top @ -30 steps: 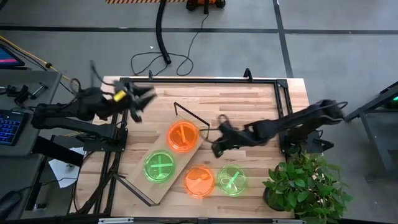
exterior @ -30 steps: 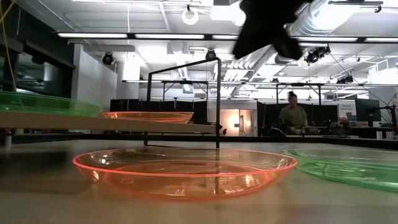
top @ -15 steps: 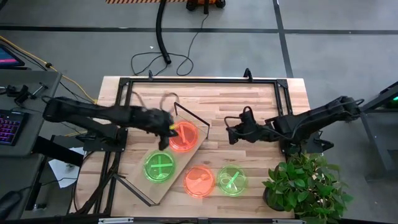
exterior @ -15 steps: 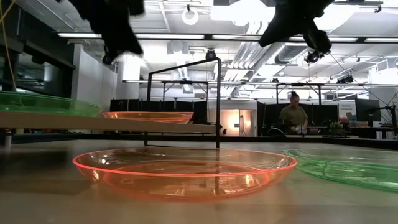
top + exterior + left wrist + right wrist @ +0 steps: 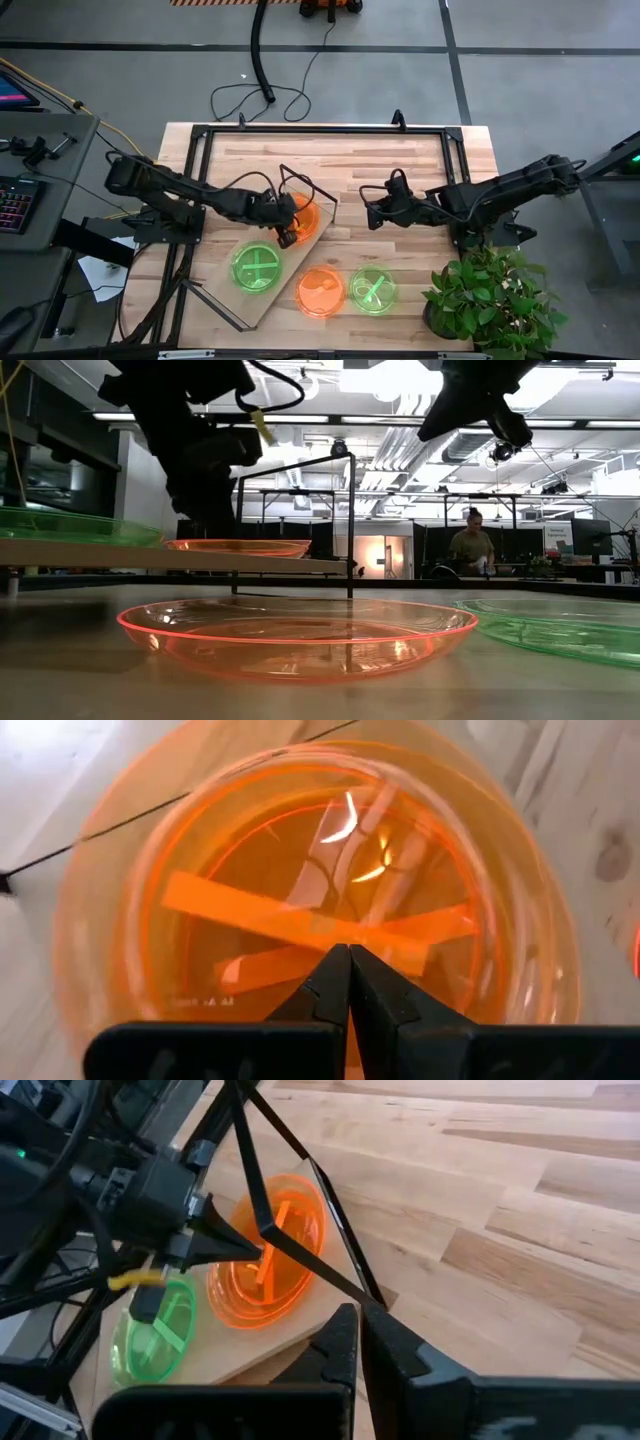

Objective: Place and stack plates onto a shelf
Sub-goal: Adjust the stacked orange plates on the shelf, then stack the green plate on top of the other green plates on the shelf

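An orange plate (image 5: pixel 297 218) sits on the shelf (image 5: pixel 262 300) at its end nearest mid-tabletop, a green plate (image 5: pixel 256 268) beside it. The left gripper (image 5: pixel 347 982), fingers pressed together, pokes into the orange plate, probably to nudge it. Another orange plate (image 5: pixel 321 291) and green plate (image 5: pixel 373 288) wait near the tabletop's front edge. The right gripper (image 5: pixel 358 1342), fingers together, hangs mid-table.

potted plant (image 5: pixel 487 292), keyboard (image 5: pixel 16 201), floor cable (image 5: pixel 262 70), seated person (image 5: pixel 472 544)

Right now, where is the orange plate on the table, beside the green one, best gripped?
Pinch its raised rim from above, on the side facing the middle of the table: the orange plate lies flat and shallow, the green plate close on one side, the shelf on the other.
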Motion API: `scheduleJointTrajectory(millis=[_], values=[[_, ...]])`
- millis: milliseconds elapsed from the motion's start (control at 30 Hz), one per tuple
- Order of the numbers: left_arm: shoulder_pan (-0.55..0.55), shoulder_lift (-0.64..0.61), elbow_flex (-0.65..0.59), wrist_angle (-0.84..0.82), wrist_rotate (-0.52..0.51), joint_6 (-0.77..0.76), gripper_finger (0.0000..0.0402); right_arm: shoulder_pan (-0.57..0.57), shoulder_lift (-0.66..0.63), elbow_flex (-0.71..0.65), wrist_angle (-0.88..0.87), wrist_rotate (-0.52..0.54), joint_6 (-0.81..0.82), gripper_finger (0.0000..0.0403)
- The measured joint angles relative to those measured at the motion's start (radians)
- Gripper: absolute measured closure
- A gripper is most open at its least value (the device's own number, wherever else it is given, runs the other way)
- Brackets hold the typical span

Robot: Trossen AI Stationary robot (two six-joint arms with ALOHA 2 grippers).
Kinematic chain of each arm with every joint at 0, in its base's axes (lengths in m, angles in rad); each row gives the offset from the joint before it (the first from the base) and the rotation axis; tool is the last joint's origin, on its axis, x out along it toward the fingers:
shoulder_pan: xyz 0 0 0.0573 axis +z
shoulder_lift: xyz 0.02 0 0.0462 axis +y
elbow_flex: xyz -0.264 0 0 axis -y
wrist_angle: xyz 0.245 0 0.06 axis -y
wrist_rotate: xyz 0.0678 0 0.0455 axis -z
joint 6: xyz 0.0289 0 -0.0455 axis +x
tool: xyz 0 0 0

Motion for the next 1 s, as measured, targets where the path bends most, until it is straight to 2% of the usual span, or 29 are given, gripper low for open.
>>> scheduleJointTrajectory(millis=[167, 467, 733, 833, 1000], values=[[-0.034, 0.008, 0.0, -0.012, 0.002, -0.004, 0.0401, 0.0, 0.0, 0.0, -0.018, 0.003, 0.0, 0.0403], [-0.061, 0.002, 0.003, -0.063, 0.09, -0.024, 0.0401, -0.006, 0.0, 0.0, -0.024, 0.004, 0.0, 0.0403], [-0.058, -0.086, 0.044, -0.135, 0.174, 0.055, 0.0401, -0.006, 0.0, 0.0, -0.019, 0.004, 0.0, 0.0403], [-0.051, -0.126, 0.055, -0.222, 0.15, 0.084, 0.0401, -0.006, 0.0, 0.0, -0.015, 0.004, -0.001, 0.0403], [-0.021, -0.192, 0.061, -0.234, 0.027, 0.088, 0.0401, -0.006, 0.0, 0.0, -0.01, 0.003, -0.001, 0.0403]])
